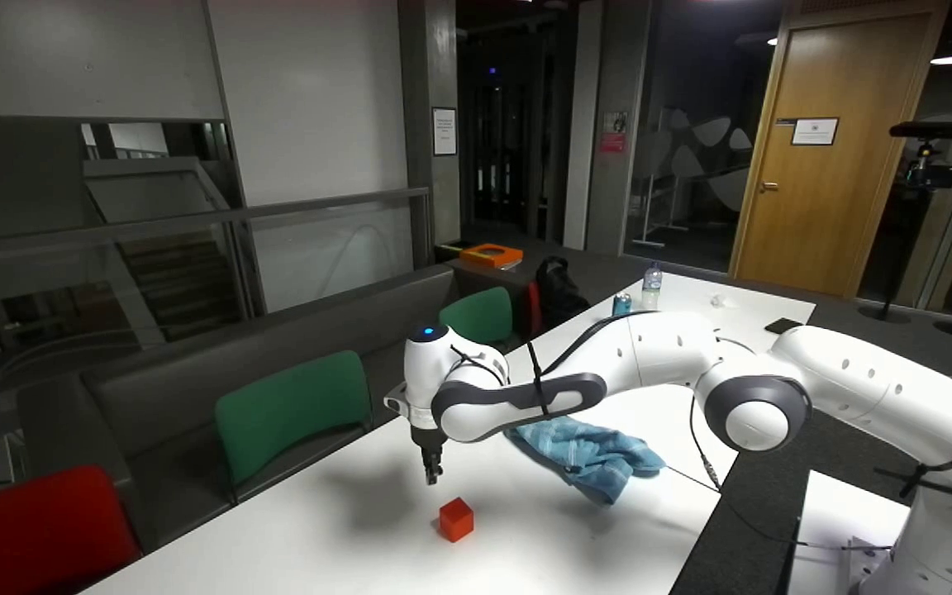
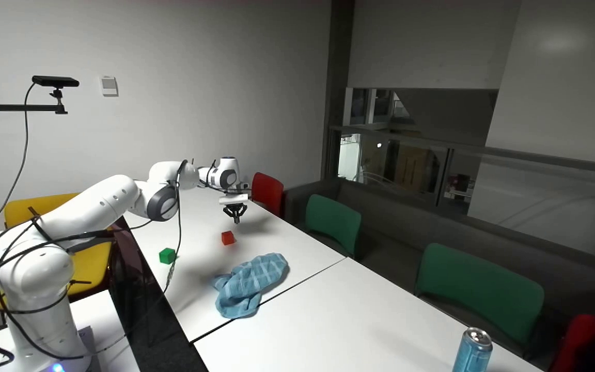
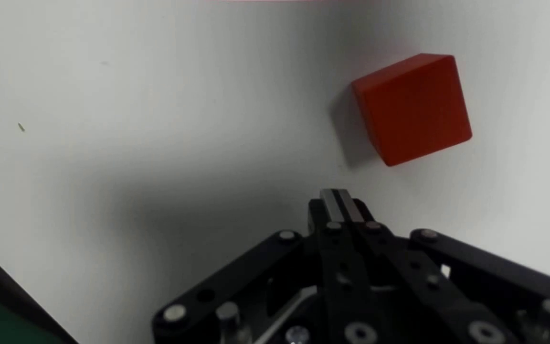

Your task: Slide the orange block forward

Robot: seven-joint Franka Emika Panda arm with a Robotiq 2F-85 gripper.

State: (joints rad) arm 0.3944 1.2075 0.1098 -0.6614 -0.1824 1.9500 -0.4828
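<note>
The orange block is a small red-orange cube on the white table. The orange block also shows in an exterior view and at the upper right of the wrist view. My gripper points down above the table, apart from the block; it also shows in an exterior view. In the wrist view the fingertips of my gripper are together with nothing between them. The block lies ahead of them and to their right in that view.
A crumpled blue checked cloth lies on the table, also in an exterior view. A green block stands near the table edge. Green chairs and a red chair line one side. A can stands farther along.
</note>
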